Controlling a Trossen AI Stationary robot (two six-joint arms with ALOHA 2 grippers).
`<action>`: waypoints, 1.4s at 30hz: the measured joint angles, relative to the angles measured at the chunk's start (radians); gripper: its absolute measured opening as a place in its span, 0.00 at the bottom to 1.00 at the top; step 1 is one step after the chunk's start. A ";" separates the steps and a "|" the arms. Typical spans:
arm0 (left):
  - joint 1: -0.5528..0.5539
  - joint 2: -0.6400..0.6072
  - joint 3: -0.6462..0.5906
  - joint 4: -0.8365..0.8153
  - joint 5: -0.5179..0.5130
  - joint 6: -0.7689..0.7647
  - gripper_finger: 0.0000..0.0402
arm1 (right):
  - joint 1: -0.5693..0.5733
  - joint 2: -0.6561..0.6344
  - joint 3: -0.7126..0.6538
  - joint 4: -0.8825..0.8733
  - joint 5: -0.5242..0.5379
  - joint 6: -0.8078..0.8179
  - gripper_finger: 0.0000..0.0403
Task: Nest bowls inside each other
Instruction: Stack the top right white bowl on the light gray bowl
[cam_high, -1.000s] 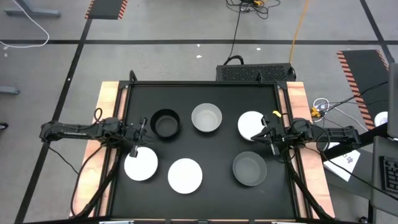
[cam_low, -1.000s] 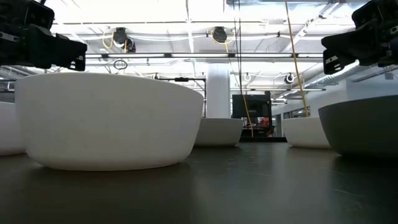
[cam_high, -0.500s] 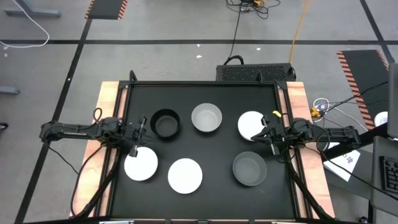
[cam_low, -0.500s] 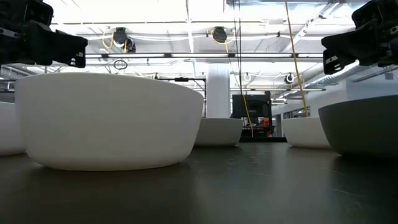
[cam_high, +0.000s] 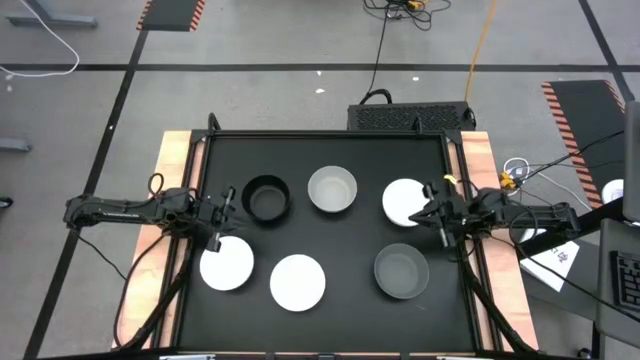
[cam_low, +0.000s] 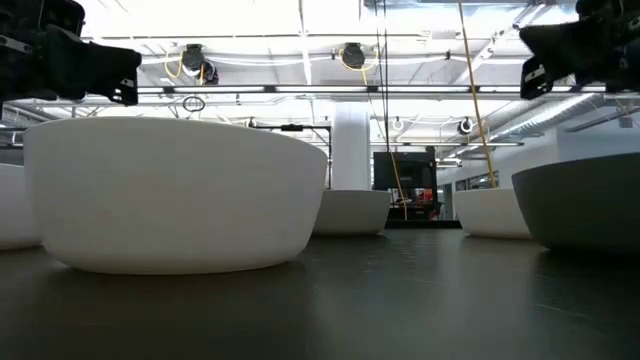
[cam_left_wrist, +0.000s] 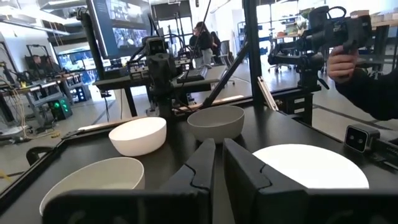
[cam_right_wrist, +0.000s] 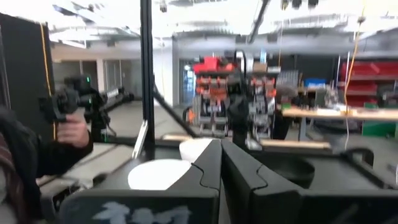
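Six bowls stand apart, each on its base, on the black mat (cam_high: 330, 150). The far row holds a black bowl (cam_high: 266, 198), a light grey bowl (cam_high: 332, 189) and a white bowl (cam_high: 404, 201). The near row holds two white bowls (cam_high: 226, 264) (cam_high: 298, 281) and a dark grey bowl (cam_high: 401, 270). My left gripper (cam_high: 226, 212) hovers shut at the mat's left edge, between the black bowl and the near left white bowl. My right gripper (cam_high: 428, 212) hovers shut at the right edge, beside the far white bowl. Both hang above rim height in the low view, left (cam_low: 110, 80) and right (cam_low: 545, 60).
Bare mat lies between the two rows (cam_high: 330, 235). Wooden strips (cam_high: 175, 180) border the mat left and right. A black box (cam_high: 410, 117) sits past the far edge. Beyond the table, a person's hand (cam_left_wrist: 345, 59) holds a dark device.
My right gripper has tipped its fingers upward and shows a little higher in the low view. It stays shut. No bowl has moved.
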 joint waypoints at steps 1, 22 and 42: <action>0.000 0.000 0.000 0.000 0.000 -0.007 0.09 | 0.000 0.000 0.000 0.017 0.000 0.000 0.00; 0.001 0.003 0.000 0.017 -0.111 -0.012 0.01 | -0.037 0.061 0.000 0.002 0.226 -0.030 0.00; 0.003 0.057 0.181 -0.108 -0.351 -0.019 0.00 | -0.176 0.297 0.416 -0.795 0.605 0.358 0.00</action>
